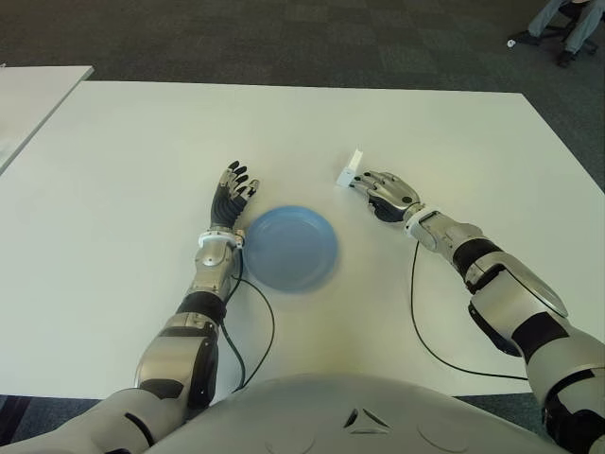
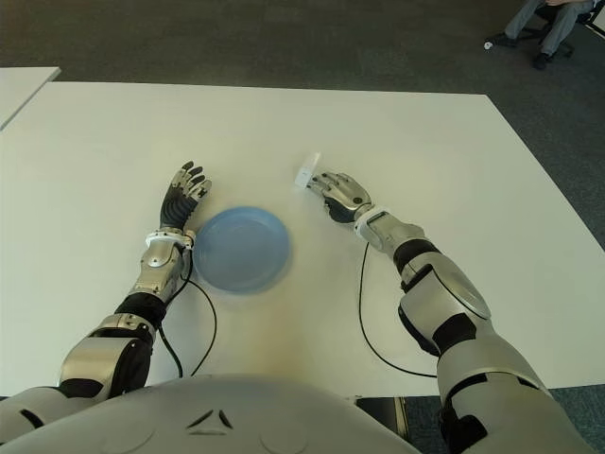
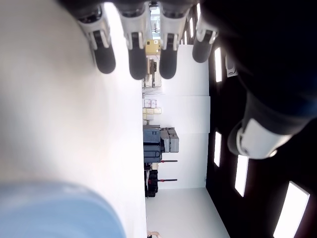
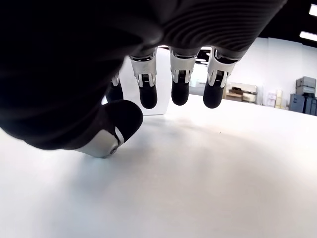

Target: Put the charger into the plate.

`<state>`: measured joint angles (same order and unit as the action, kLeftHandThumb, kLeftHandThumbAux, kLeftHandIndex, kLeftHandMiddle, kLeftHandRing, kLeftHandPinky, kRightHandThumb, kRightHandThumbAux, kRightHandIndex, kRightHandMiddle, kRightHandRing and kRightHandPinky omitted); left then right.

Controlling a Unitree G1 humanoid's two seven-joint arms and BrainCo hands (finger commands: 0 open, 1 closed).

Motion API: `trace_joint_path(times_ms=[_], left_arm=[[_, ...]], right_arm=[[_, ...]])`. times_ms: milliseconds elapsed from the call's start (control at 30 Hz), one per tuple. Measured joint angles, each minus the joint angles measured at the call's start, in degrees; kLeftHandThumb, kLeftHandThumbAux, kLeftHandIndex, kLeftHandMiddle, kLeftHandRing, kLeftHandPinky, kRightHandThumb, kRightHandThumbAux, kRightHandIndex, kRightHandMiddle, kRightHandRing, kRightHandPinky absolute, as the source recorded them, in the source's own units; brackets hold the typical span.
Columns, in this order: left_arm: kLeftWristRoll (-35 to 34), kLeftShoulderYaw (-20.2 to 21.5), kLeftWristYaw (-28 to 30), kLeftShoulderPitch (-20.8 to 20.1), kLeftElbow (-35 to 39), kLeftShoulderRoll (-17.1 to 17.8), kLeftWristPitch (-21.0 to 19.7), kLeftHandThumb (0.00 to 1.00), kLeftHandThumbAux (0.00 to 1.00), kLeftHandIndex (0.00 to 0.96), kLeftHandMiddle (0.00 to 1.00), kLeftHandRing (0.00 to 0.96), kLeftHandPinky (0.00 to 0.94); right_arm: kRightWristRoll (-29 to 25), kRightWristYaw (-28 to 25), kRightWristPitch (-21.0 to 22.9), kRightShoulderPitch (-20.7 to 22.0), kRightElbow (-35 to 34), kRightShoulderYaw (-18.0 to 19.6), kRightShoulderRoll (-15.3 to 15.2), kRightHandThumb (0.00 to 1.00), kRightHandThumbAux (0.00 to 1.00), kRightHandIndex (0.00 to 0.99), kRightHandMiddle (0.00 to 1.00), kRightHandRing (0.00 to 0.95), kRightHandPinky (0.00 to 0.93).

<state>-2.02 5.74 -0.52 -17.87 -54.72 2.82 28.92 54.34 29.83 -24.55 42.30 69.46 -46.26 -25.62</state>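
A small white charger point(image 1: 351, 172) stands on the white table point(image 1: 142, 142), up and to the right of the round blue plate point(image 1: 288, 248). My right hand point(image 1: 376, 189) lies just right of the charger, fingers stretched toward it and holding nothing. In the right wrist view the fingertips point(image 4: 180, 94) hang just in front of the charger's white block point(image 4: 163, 101), with the thumb point(image 4: 111, 131) apart from them. My left hand point(image 1: 232, 194) shows at the plate's left edge, fingers spread and empty; the plate's rim point(image 3: 54, 208) appears in its wrist view.
Black cables point(image 1: 421, 322) trail from both wrists across the near part of the table. A second white table point(image 1: 33, 99) stands at the far left. A person's legs point(image 1: 567, 24) show on the dark carpet at the far right.
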Motion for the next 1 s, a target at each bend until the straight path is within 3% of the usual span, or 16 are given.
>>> trace_joint_path(times_ms=[433, 1000], left_arm=[[0.1, 0.0, 0.3, 0.0, -0.1, 0.0, -0.1, 0.0, 0.587, 0.098, 0.147, 0.145, 0.16], [0.3, 0.1, 0.7, -0.8, -1.2, 0.1, -0.1, 0.0, 0.591, 0.099, 0.144, 0.14, 0.157]], right_arm=[[0.8, -1.8, -0.7, 0.2, -1.5, -0.5, -0.8, 0.0, 0.645, 0.004, 0.058, 0.029, 0.0], [1.7, -2.9, -4.3, 0.2, -5.5, -1.0, -4.5, 0.0, 0.571, 0.009, 0.091, 0.059, 0.0]])
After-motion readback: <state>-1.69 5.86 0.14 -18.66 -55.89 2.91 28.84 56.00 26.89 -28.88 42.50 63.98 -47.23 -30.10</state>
